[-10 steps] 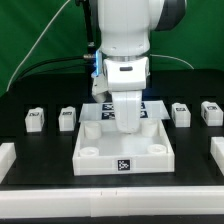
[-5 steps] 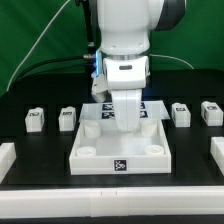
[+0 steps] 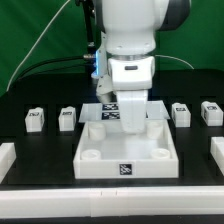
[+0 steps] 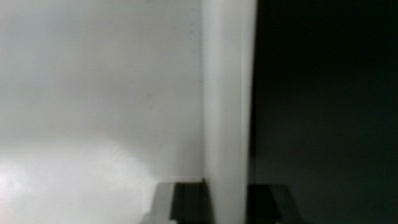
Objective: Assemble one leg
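Exterior frontal, mid-range; wrist extremely close; both see tray.

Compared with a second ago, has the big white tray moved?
Yes. The tray slid slightly toward the exterior view's right and nearer the camera; the leg beside it stayed put.

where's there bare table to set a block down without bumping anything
Only a thin strip of bare black table runs in front of the tray. Larger patches flank it, in front of the two left blocks and the two right blocks. Crowded: the tray's far half, where the gripper hangs.
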Action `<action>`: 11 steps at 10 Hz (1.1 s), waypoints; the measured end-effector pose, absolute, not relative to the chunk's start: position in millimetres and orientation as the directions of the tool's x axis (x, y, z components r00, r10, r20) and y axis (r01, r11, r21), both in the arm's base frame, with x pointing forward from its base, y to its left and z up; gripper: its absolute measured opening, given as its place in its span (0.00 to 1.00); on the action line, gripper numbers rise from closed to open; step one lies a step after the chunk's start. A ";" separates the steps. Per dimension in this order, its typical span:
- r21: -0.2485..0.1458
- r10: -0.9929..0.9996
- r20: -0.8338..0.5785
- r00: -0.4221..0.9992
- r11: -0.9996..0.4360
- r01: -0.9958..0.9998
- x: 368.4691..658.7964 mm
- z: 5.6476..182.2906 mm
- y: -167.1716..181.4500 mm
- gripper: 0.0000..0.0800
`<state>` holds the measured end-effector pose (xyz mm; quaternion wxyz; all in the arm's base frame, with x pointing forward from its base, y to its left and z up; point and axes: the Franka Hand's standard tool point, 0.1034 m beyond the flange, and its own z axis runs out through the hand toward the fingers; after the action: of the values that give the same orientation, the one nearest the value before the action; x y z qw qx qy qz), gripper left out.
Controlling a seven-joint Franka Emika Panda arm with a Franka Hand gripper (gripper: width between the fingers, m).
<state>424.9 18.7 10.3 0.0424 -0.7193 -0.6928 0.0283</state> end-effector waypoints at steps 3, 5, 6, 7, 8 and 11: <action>-0.083 0.999 0.031 0.029 -0.026 0.996 441.9 8.2 47.3 0.09; -0.073 0.999 0.039 0.030 -0.027 0.997 451.0 8.4 65.7 0.09; -0.070 0.999 0.043 0.026 -0.023 0.997 454.8 8.2 72.9 0.09; -0.065 0.999 0.046 0.026 -0.023 0.998 459.1 8.3 77.0 0.09; -0.060 0.999 0.049 0.024 -0.021 0.998 464.1 8.2 79.3 0.09; -0.047 0.998 0.053 0.026 -0.024 0.999 474.1 8.3 81.1 0.09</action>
<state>474.1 81.1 8.3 0.0356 -0.7154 -0.6978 -0.0026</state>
